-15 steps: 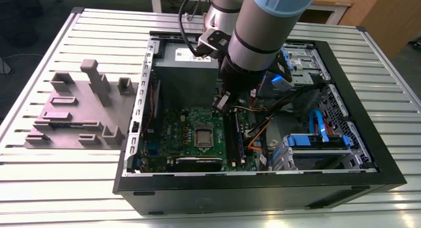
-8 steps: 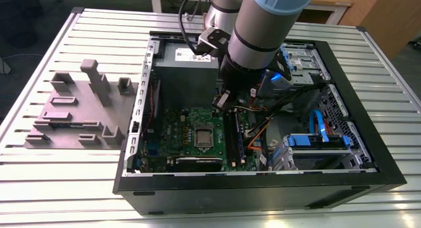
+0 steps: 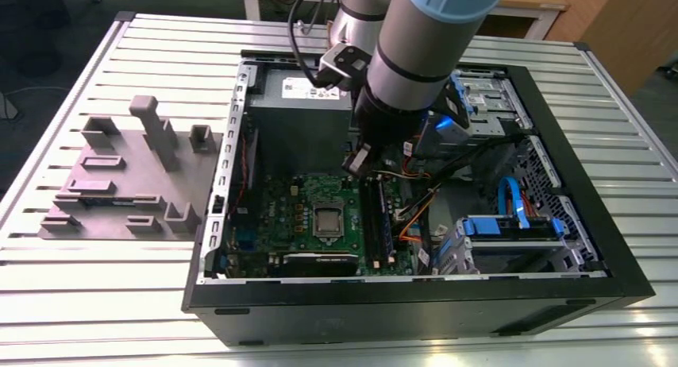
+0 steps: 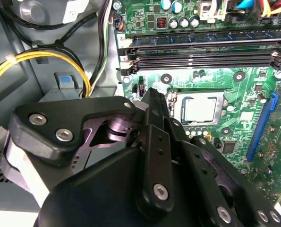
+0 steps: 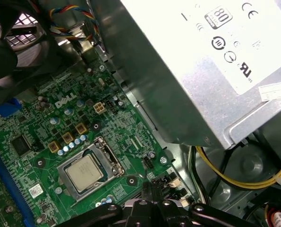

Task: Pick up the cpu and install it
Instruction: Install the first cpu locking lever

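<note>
- Exterior view's left: a grey moulded fixture block [image 3: 127, 176] with upright pegs and slots sits on the ribbed white metal surface [image 3: 63, 287], beside the open black computer case [image 3: 424, 303].
- Centre: the cpu [image 3: 327, 219], a small thin square chip with a dull silver-grey top and pale rim, already lies in the shiny metal socket frame [image 5: 86, 171] on the green motherboard [image 3: 307, 224]; it shows in both wrist views (flat, squared to the frame as far as I can judge).
- The black claw [image 4: 155, 106] hangs just off the socket, fingers pressed together, holding nothing.
- Judgement: to do this stage well, keep the claw clear of the chip and the memory slots [image 4: 201, 47] and avoid side loads on the socket.
- Exterior view's right: the grey-and-blue jointed arm [image 3: 424, 49], blue drive caddy [image 3: 509, 228], orange and blue cables.
- Textures: matte chip lid, glossy frame, brushed grey power supply box [image 5: 201, 61].
</note>
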You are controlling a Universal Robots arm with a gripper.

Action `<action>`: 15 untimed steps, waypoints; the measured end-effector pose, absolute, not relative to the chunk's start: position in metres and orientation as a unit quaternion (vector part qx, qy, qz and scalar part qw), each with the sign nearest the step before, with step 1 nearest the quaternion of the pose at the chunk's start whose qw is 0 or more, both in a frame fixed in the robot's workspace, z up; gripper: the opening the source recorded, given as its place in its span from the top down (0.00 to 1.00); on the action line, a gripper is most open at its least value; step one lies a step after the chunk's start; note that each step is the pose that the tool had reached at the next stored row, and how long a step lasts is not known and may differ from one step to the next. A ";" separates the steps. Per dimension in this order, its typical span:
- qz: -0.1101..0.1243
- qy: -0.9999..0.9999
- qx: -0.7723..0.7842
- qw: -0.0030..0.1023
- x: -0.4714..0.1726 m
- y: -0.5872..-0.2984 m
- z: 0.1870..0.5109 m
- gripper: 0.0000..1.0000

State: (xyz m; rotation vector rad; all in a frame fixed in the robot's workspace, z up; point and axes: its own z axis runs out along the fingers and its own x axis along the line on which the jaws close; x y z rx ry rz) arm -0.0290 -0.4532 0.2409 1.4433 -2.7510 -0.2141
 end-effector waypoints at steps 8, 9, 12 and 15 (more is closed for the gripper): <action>-0.070 -0.883 0.464 0.013 -0.029 -0.449 0.237 0.90; -0.070 -0.883 0.464 0.013 -0.029 -0.448 0.236 0.90; -0.070 -0.882 0.465 0.013 -0.029 -0.447 0.234 0.90; -0.070 -0.881 0.467 0.013 -0.030 -0.445 0.232 0.90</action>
